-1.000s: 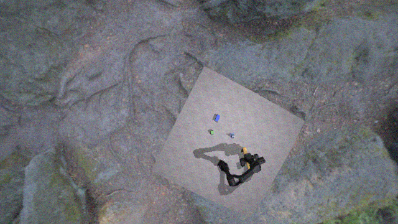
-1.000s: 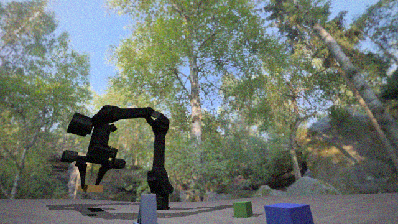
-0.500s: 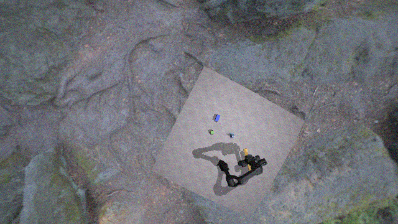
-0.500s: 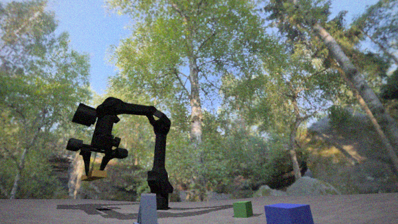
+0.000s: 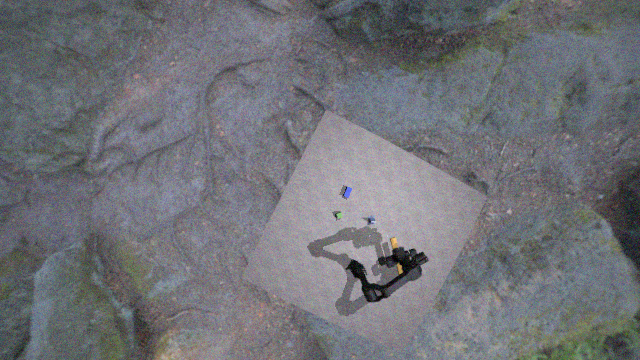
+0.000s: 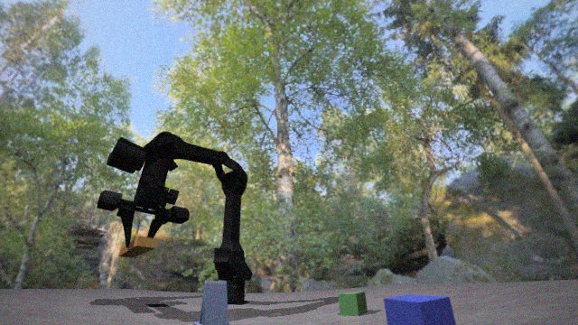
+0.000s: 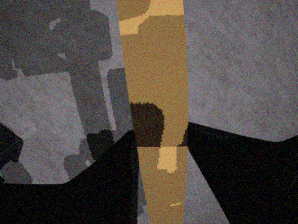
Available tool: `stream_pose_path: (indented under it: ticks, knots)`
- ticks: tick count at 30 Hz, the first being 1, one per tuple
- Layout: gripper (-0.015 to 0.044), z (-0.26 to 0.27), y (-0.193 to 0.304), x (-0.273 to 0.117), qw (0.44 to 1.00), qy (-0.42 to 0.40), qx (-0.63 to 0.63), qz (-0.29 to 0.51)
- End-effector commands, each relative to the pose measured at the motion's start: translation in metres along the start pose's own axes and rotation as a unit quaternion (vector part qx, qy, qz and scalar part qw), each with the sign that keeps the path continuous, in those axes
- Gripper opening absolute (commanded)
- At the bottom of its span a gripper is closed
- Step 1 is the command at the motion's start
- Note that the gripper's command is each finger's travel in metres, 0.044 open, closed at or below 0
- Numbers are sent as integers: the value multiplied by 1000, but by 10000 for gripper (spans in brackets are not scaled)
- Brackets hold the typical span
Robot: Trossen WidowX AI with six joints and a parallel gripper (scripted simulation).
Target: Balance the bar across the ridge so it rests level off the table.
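The orange-yellow bar (image 5: 394,242) (image 6: 146,243) (image 7: 156,65) is held in the air, well above the table. My gripper (image 6: 139,241) (image 7: 160,132) is shut on it, one finger against each long side. The bar runs lengthwise through the wrist view; its middle is partly hidden from above by the arm. In the exterior view its near end looks slightly tilted. The ridge, a narrow grey-blue block (image 5: 371,220) (image 6: 215,300), stands on the table with nothing on it. It is apart from the bar, beyond the bar's free end in the top view.
A green cube (image 5: 338,215) (image 6: 352,303) and a larger blue block (image 5: 347,192) (image 6: 417,311) stand on the grey table (image 5: 420,185) (image 6: 506,302), to the right of the ridge in the exterior view. The arm's shadow lies across the table near its base.
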State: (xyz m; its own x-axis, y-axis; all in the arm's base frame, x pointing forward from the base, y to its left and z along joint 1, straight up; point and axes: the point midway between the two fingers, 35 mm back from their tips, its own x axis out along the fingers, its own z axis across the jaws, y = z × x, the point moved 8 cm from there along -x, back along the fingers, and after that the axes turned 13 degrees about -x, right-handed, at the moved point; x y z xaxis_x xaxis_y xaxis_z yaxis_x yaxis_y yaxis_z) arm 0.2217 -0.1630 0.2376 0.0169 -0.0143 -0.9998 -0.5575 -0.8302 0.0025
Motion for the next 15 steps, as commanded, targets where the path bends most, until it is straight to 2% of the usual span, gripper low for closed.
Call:
stream_pose_path:
  ticks: [1, 15]
  knots:
    - [0, -5, -12, -3, 1000, 4, 5, -1]
    - [0, -17, -57, -5, 1000, 4, 23, -4]
